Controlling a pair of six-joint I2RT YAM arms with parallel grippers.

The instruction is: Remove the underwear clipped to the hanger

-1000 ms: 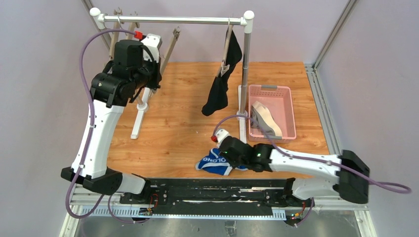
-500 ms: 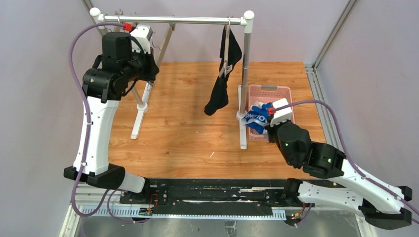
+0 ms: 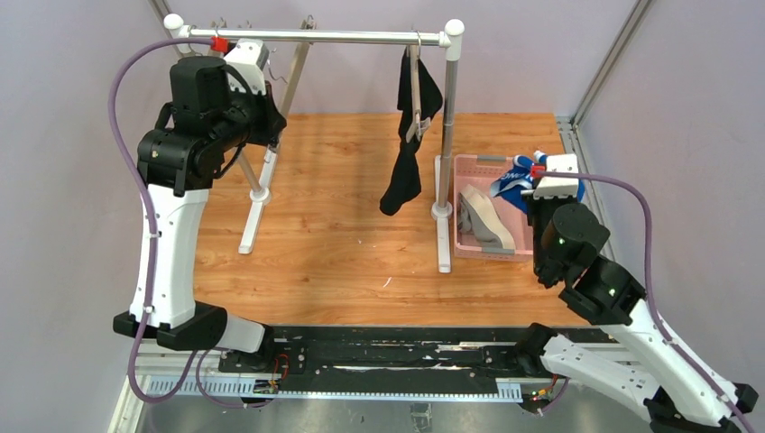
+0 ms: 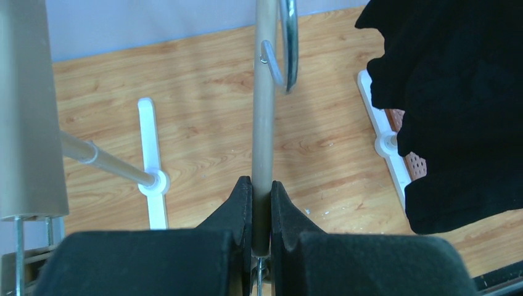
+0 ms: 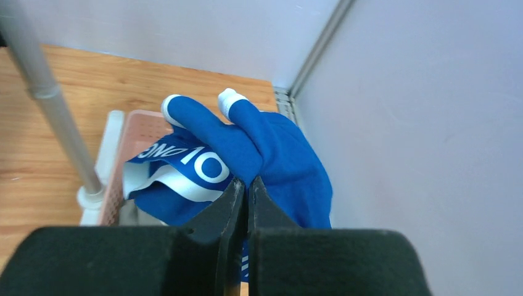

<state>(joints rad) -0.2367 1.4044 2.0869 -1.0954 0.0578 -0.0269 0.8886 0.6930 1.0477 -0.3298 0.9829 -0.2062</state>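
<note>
Where black briefs [image 3: 403, 176] hang, a post [image 3: 448, 117] seemingly abuts the basket [image 3: 487, 162].

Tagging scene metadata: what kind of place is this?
Probably a lab robot test cell staged for laundry: bare aluminium framing, a tabletop clothes rail with black briefs hanging, a pink basket.

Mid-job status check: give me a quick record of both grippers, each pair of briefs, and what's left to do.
left gripper: shut on empty hanger, up by the rail
right gripper: shut on blue briefs, held above pink basket, near its right edge
grey briefs: lying in the basket
black briefs: clipped, hanging from the rail
remaining: probably drop blue, then unclip black
</note>
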